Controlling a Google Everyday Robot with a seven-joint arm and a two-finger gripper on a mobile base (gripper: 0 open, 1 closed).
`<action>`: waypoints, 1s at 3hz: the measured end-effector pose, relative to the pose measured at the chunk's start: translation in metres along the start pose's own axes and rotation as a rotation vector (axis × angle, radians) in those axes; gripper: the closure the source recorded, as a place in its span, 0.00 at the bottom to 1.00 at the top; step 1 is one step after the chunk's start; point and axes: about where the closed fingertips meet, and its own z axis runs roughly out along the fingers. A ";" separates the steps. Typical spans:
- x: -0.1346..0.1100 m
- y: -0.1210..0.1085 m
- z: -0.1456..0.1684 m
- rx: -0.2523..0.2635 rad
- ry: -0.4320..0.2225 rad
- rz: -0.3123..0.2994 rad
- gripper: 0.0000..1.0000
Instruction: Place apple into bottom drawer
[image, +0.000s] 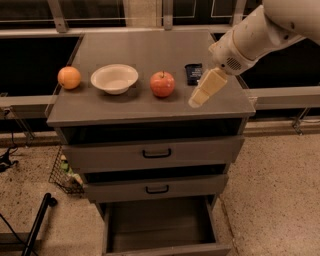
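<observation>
My pincer hangs tilted, tip down, over the front right part of the grey cabinet top, well above the surface. Whether it is apart or together I cannot tell, but it carries nothing.

The apple stands on the cabinet top near my pincer, to its left in the camera view and a little further back, apart from it. Just behind my pincer lies a small dark packet, flat on the top. Past the apple, further left, sits a white bowl, upright, showing only its own pale inside. Beyond the bowl, well apart from my pincer near the left edge, is an orange. Apple, bowl and orange stand in a row, none touching.

Below my pincer are the drawers. The top drawer and the middle drawer each have a black handle, and I cannot see inside them. The bottom drawer is pulled far out, lowest of all, down and to the left of my pincer. Its dark inside lies open to view, with only a bare floor showing. The apple is not in it.
</observation>
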 end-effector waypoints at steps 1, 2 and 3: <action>0.008 -0.002 0.004 0.009 -0.010 0.037 0.00; 0.005 -0.004 0.019 0.009 -0.058 0.076 0.00; -0.001 -0.009 0.035 0.002 -0.113 0.107 0.00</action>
